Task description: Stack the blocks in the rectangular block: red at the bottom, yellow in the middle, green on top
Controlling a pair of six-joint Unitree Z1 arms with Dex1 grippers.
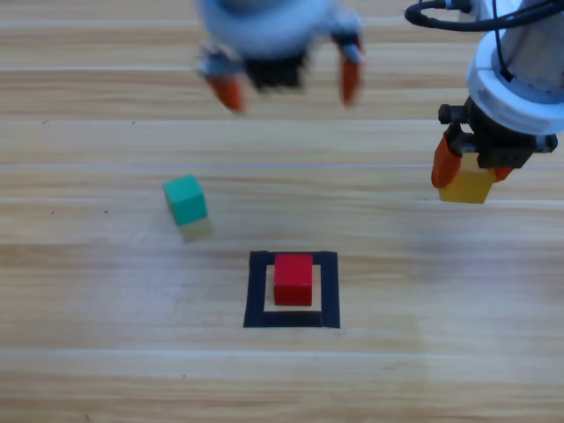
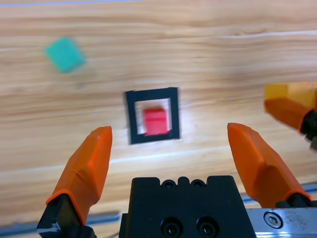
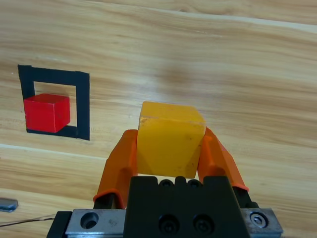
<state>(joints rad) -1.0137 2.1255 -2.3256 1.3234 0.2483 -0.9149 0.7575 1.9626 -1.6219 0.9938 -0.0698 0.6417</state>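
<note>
1. High view: red [image 1: 293, 278] already sits inside the rectangular outline [image 1: 256, 291], so the base is done.
2. Right claw [image 1: 467, 176] grips yellow [image 1: 470, 185] above the table [image 1: 88, 370], well right of the outline; it goes on next.
3. Green [image 1: 184, 198] lies apart at left, untouched; left claw [image 1: 286, 84] hangs open.

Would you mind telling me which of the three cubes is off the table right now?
The yellow cube, clamped in the right end effector; the red cube and green cube rest on the table.
</note>
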